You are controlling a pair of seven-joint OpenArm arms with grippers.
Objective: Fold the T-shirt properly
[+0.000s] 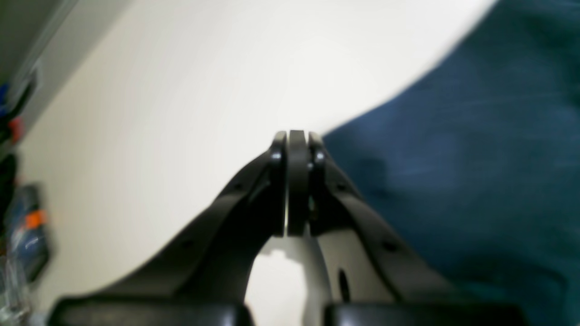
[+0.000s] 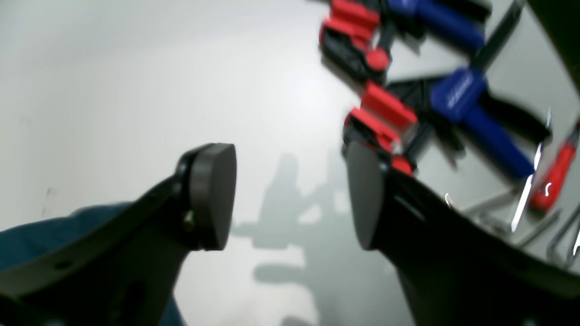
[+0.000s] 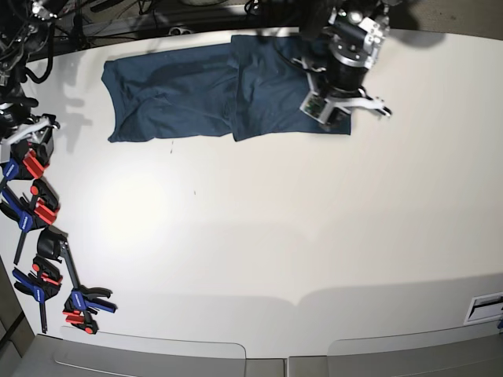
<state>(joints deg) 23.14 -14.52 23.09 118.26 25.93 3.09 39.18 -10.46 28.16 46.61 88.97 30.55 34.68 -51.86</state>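
The dark navy T-shirt (image 3: 196,90) lies flat along the table's far edge, and its right part looks folded over. My left gripper (image 1: 297,136) is shut with nothing visible between the pads. It hovers over the white table at the T-shirt's (image 1: 453,158) edge, and in the base view (image 3: 376,108) it sits by the shirt's right end. My right gripper (image 2: 290,199) is open and empty above bare table. A bit of the T-shirt (image 2: 36,235) shows behind its left finger. In the base view I can make it out by the clamps at the left edge.
Several red, blue and black clamps (image 3: 31,204) lie along the table's left edge and show close to my right gripper (image 2: 453,99). Cables crowd the far left corner (image 3: 23,31). The white table (image 3: 275,236) spreads toward the near edge.
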